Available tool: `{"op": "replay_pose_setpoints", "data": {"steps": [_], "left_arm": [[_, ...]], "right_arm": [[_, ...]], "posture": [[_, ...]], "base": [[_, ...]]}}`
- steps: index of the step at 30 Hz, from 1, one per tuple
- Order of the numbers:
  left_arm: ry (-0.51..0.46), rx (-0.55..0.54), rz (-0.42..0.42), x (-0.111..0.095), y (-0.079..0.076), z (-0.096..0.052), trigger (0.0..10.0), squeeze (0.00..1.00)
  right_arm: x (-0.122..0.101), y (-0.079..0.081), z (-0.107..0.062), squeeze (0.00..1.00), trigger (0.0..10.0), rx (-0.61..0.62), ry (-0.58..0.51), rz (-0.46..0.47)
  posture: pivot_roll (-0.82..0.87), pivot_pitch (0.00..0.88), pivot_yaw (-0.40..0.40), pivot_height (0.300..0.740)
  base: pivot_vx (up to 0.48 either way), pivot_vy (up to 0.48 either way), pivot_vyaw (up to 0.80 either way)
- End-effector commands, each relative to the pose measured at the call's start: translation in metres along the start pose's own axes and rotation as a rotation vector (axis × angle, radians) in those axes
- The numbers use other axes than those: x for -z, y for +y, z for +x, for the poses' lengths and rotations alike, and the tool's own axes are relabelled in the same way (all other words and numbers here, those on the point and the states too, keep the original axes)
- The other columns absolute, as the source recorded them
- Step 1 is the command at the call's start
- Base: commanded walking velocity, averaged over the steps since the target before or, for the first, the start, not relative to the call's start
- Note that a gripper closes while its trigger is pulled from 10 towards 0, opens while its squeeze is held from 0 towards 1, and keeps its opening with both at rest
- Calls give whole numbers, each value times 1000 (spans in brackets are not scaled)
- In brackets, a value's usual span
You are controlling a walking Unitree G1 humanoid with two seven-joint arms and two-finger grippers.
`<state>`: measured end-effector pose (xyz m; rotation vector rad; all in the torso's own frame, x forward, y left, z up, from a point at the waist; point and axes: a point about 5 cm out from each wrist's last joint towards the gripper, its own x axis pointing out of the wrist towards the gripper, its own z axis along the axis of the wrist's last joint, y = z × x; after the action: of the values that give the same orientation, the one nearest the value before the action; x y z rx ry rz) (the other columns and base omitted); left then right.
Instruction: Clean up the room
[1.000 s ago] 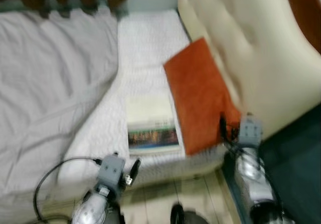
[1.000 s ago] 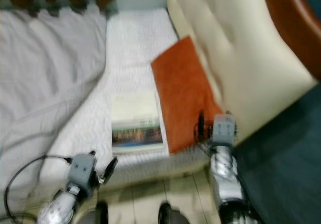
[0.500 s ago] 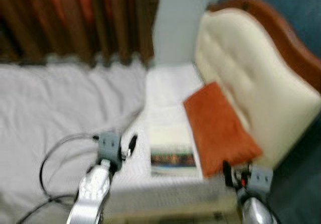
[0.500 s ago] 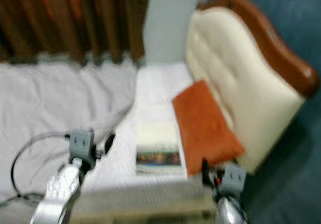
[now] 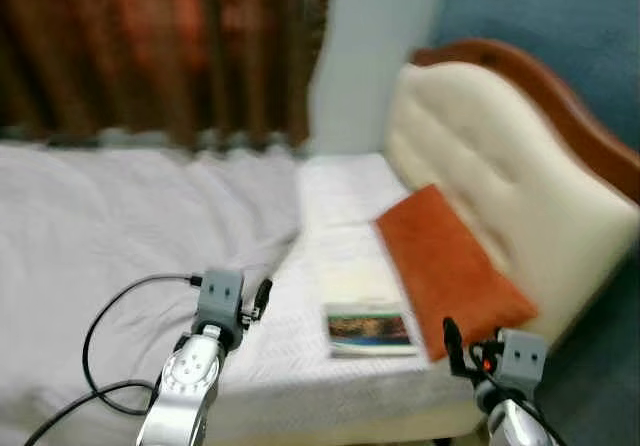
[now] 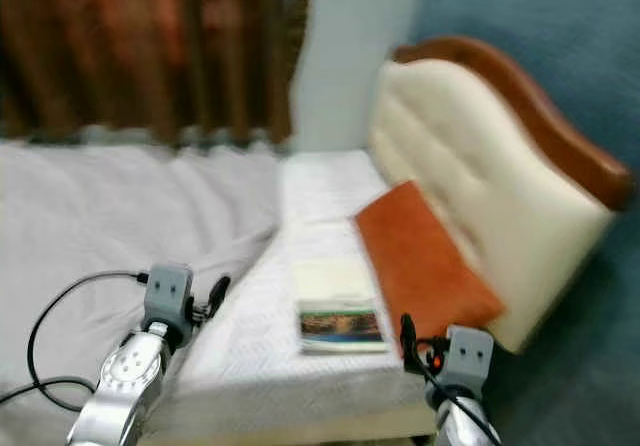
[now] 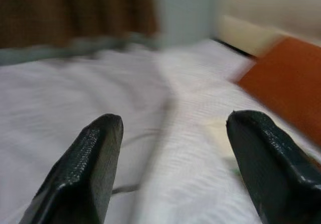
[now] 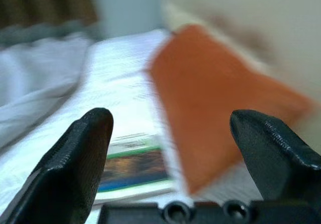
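Note:
A book [image 5: 365,306] with a cream cover and a coloured picture strip lies flat on the white bed [image 5: 300,366], close to the near edge. An orange pillow [image 5: 450,271] leans beside it against the cream padded headboard [image 5: 500,176]. A crumpled grey-white blanket [image 5: 120,236] covers the bed's left part. My left gripper [image 7: 170,169] hovers open over the blanket's edge, left of the book. My right gripper [image 8: 170,169] stands open at the bed's near corner, facing the book [image 8: 133,166] and the pillow [image 8: 215,113], empty.
Brown curtains [image 5: 150,51] hang behind the bed, with a pale wall strip [image 5: 365,56] beside them. A blue wall [image 5: 560,26] rises behind the wood-trimmed headboard. A black cable [image 5: 100,356] loops from my left arm over the blanket.
The camera has tilted up and back, so curtains and wall have come into sight and the floor has dropped out. Both arms have risen in front of the bed; book and pillow lie unmoved.

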<state>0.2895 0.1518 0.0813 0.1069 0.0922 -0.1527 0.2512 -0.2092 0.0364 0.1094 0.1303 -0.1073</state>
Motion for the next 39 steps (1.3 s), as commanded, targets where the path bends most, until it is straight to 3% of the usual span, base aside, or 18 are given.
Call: {"op": "replay_pose_setpoints", "data": {"steps": [1, 8, 20, 27, 30, 32, 35, 37, 39], "left_arm": [[45, -49, -19, 11, 4, -1, 10000, 0], [44, -34, 42, 15, -7, -6, 10000, 0], [57, -30, 70, 15, 7, -1, 10000, 0], [46, -5, 72, 14, 6, -2, 10000, 0], [-14, 18, 43, 7, 2, -20, 10000, 0], [-69, 53, 29, -3, 3, -45, 10000, 0], [-78, 92, -8, -5, 3, -66, 10000, 0], [-54, 113, 4, -1, 3, -66, 10000, 0], [-59, 107, 35, -1, 3, -48, 10000, 0]], "right_arm": [[-5, 3, 5, 0, 10000, -19, -10, 1], [-7, 7, 7, 0, 10000, -88, 3, 0], [-5, 21, 14, 0, 10000, -154, 16, -50], [-5, 18, 13, 0, 10000, -139, 13, -60], [-10, 7, -2, 0, 10000, -72, -22, -91], [-10, 0, -25, 0, 10000, -54, -26, -167], [2, -5, -47, 0, 10000, -43, 38, -201], [9, -9, -53, 0, 10000, -20, 68, -187], [9, -7, -41, 0, 10000, -29, 52, -192]], "posture": [[13, 0, -53, 740], [35, 0, -75, 740], [55, 4, -75, 740], [50, 10, -68, 740], [46, 12, -71, 740], [39, 13, -75, 740], [42, 12, -71, 740], [42, 8, -72, 740], [41, 0, -68, 740]], "base": [[0, 480, 0], [0, 480, 370], [0, 480, 202], [0, 480, -114], [0, 0, -800], [0, 0, -800], [0, 0, -267], [0, 0, 0], [0, 0, 0]]}}
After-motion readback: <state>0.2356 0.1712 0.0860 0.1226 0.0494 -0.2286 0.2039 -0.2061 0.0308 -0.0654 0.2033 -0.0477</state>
